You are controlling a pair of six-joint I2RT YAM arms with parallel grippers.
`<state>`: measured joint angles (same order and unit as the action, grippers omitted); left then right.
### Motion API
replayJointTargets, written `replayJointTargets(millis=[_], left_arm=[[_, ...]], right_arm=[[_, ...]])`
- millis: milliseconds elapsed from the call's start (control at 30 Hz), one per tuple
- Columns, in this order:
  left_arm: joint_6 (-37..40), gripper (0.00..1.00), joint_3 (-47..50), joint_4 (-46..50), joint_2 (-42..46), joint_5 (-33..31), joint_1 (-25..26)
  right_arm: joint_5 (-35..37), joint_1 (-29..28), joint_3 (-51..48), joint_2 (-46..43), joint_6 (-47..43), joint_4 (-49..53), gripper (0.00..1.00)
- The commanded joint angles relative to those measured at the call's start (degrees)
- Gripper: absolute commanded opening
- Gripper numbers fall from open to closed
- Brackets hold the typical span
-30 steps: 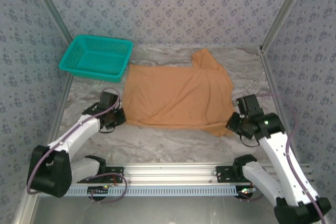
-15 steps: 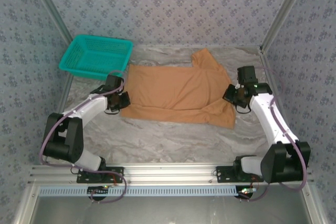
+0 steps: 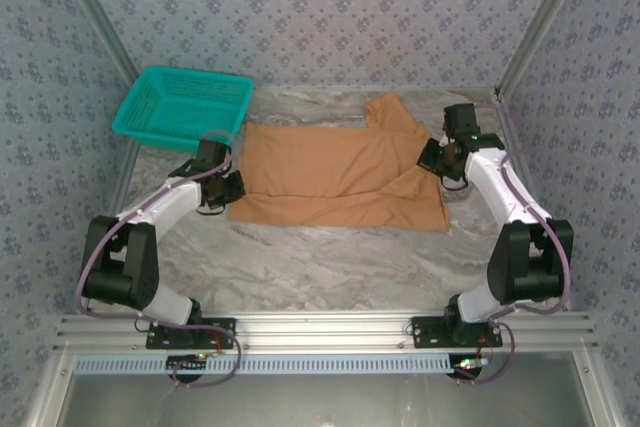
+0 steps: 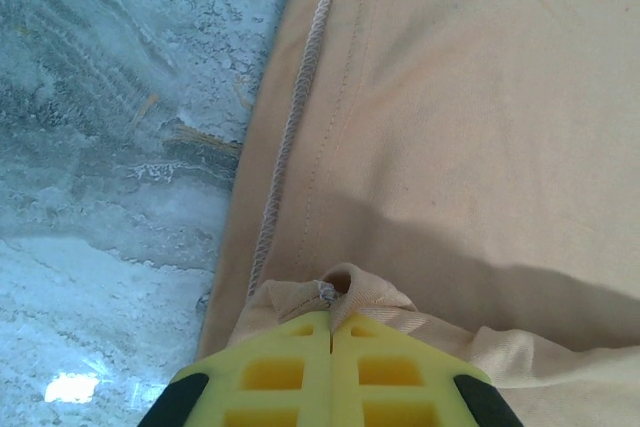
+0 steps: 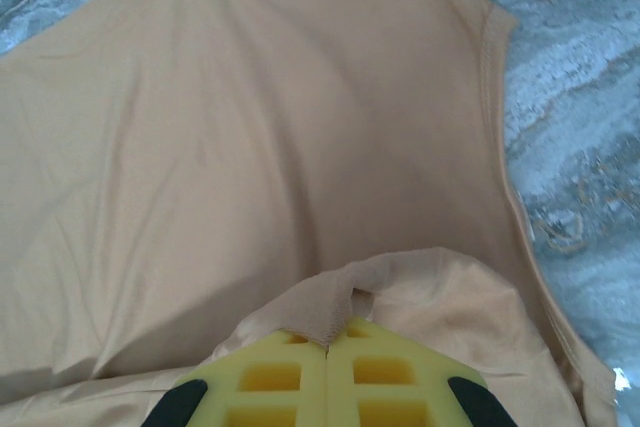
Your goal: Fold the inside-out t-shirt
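Pinching the inside-out t-shirt [image 3: 340, 172] at its 2 side edges, both arms look to be midway through a fold that takes the near part of the garment toward the far side. The shirt lies in the middle of the table [image 3: 330, 267], spread wide from left to right, with 1 sleeve [image 3: 390, 112] sticking out at the far right.

The left gripper [image 3: 222, 190] sits at the shirt's left edge. In the left wrist view its yellow fingers [image 4: 290, 372] are pressed together with a small nub of hem caught between the tips. The right gripper [image 3: 437, 159] sits at the right edge, and its fingers [image 5: 385, 382] are likewise fully closed on a little ridge of cloth. Under each pinch a second layer of fabric lies flat on the table.

Several things could go wrong from here:
- Each hold is only a thin nip at the fingertips, so a pull across the lower layer could slide the cloth free, dropping that corner short.
- The right gripper stands farther back than the left, so if the gap is kept the folded edge would land slanted.
- Carrying the cloth too low could drag the bottom layer along and wrinkle it.
- The teal basket [image 3: 172, 140] sits just beyond the left gripper, so a long sweep toward the far left might knock it.
- The loose sleeve could get buried under the fold and leave a lump.
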<state>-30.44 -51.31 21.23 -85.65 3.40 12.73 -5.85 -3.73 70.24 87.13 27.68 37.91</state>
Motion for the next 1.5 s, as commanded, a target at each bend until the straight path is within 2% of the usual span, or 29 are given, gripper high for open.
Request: replayJointTargets(millis=[0,267,567,1200,1367,1467], left_arm=[[0.9,0.0,-0.86,-0.82,0.22,0.73,-0.58],[0.78,0.0,-1.57,-2.08,-1.17,-0.25,-1.51],[-0.04,0.0,-3.21,-4.56,-4.8,1.37,-1.53],[0.21,0.0,-3.59,-6.16,-7.94,-0.06,-1.62],[0.11,0.08,-4.08,-7.27,-9.53,-0.41,-1.62],[0.72,0.21,-4.32,-7.23,-9.62,-2.72,-1.65]], right_arm=[[-0.76,0.3,2.88,1.96,-1.59,-0.9,0.04],[-0.05,0.16,4.81,6.16,-2.07,-2.98,0.04],[0.2,-0.05,7.34,9.42,-2.79,-2.41,0.04],[0.24,0.56,9.69,12.06,-4.52,-2.78,0.04],[-4.49,0.35,10.25,15.68,-1.98,-6.84,0.09],[-6.97,0.84,10.46,18.38,1.69,-12.22,0.16]])
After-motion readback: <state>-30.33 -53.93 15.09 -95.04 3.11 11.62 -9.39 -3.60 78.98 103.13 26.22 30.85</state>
